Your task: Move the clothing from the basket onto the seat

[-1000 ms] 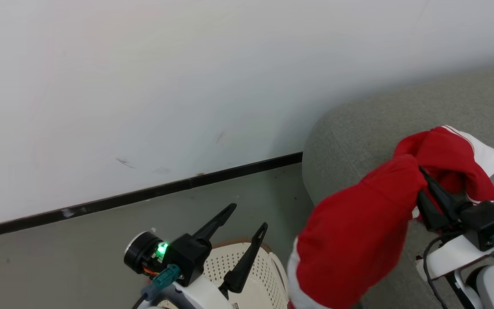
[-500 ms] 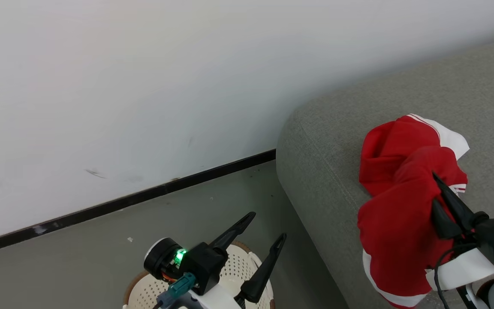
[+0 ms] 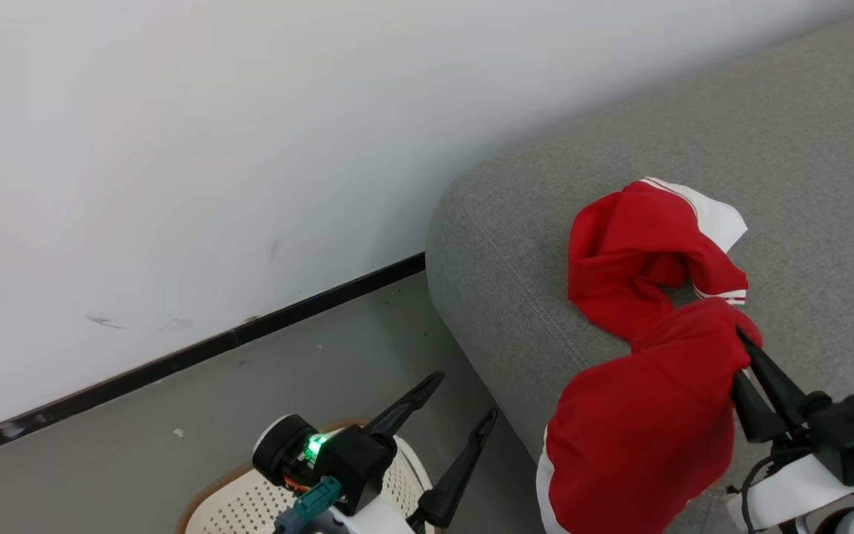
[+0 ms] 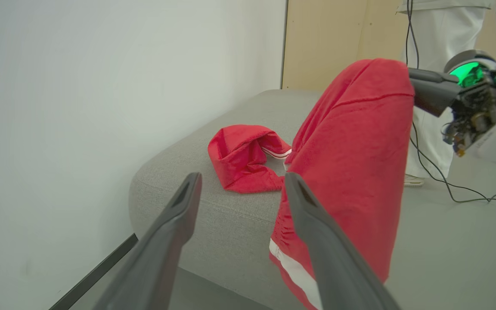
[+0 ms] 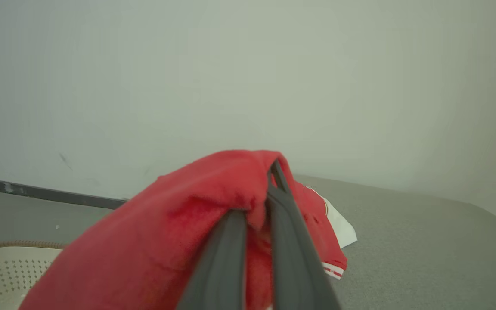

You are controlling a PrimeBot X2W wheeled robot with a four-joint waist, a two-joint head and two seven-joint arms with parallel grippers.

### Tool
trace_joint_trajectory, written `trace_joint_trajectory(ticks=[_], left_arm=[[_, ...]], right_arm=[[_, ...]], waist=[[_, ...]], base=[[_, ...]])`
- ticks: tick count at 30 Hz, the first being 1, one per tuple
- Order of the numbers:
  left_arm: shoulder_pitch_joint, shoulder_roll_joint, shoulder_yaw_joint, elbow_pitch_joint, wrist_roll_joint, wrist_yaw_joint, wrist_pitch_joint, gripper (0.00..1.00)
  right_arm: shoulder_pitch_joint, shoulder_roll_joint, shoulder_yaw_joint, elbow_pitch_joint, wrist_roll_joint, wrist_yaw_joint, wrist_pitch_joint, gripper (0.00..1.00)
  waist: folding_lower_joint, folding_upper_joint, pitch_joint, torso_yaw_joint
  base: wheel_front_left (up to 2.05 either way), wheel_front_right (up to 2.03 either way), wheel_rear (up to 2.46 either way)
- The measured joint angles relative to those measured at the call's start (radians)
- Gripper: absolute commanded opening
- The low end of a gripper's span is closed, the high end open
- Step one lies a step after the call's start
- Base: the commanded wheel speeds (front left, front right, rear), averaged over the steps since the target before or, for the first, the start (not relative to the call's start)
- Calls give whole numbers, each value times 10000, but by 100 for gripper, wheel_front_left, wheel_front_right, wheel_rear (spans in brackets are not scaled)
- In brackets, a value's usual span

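My right gripper (image 3: 740, 348) is shut on a red garment (image 3: 642, 437) that hangs over the front edge of the grey seat (image 3: 501, 245). In the right wrist view the right gripper (image 5: 269, 181) pinches that cloth (image 5: 179, 232). The garment's far end with a white panel (image 3: 642, 245) lies crumpled on the seat. My left gripper (image 3: 464, 404) is open and holds nothing, hovering above the cream basket (image 3: 242, 504) at the bottom left. From the left wrist I see the left gripper (image 4: 241, 181), the garment's hanging part (image 4: 351, 172) and the lying one (image 4: 239, 155).
A white wall with a black baseboard (image 3: 197, 348) runs behind the grey floor (image 3: 286, 378). In the left wrist view a person in white trousers (image 4: 437, 51) stands beyond the seat, with black cables (image 4: 467, 189) on the floor.
The head camera has swung, shifting the seat leftward in view. My right gripper has moved with the held garment, which hangs over the seat's front edge. Left gripper moved, still open.
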Motion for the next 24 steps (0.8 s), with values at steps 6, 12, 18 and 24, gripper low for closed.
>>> trace_joint_trajectory(ticks=[6, 12, 18, 24], left_arm=[[-9, 2, 142, 6, 82, 180, -69, 100], [-23, 36, 255, -94, 221, 339, -71, 100], [-65, 109, 389, -339, 397, 537, -71, 100], [-331, 242, 474, -656, 692, 646, 23, 100]], right_arm=[[-609, -378, 556, 140, 203, 0, 10, 0], [-2308, -965, 512, 485, 594, 0, 29, 0], [-4043, -1544, 96, 1116, 1179, 0, 410, 0], [-5668, -1824, -704, 2094, 1956, 0, 769, 0]], waist=[[0, 0, 177, -233], [0, 0, 458, -238], [0, 0, 772, -117], [0, 0, 1142, 49]], base=[[0, 0, 0], [0, 0, 0], [0, 0, 0], [0, 0, 0]])
